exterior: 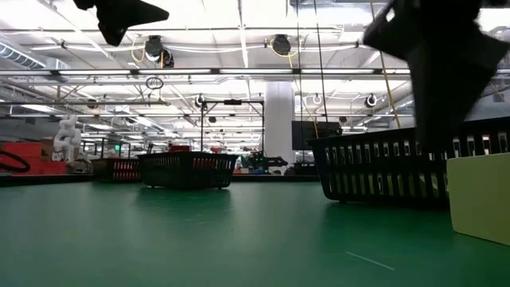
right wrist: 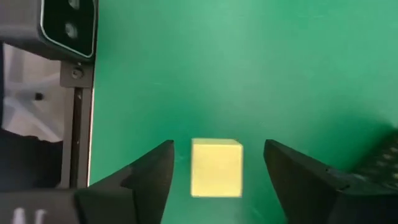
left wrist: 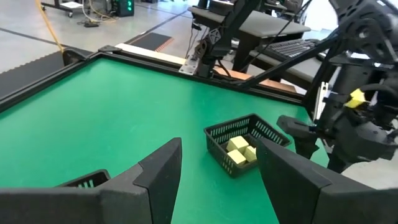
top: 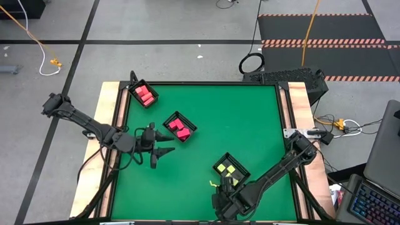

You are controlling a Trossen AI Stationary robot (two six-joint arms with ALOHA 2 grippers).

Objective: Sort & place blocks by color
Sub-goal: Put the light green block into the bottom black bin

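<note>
A yellow cube [right wrist: 216,168] rests with its underside on the green table, near the front edge; it also shows at the right of the low view [exterior: 480,195]. My right gripper [right wrist: 217,155] points steeply down over it, open. One finger stands on each side of the cube, with a gap on both sides. Just beyond it is a black tray [top: 230,167] holding yellow blocks [left wrist: 239,149]. My left gripper [top: 164,145] hovers open and empty above the table's left half, beside the middle tray [top: 180,126] of pink blocks.
A second tray of pink blocks [top: 144,94] stands at the far left corner. The table's near edge and a camera housing [right wrist: 68,25] lie close beside my right gripper. Bare green table spreads across the middle and far right.
</note>
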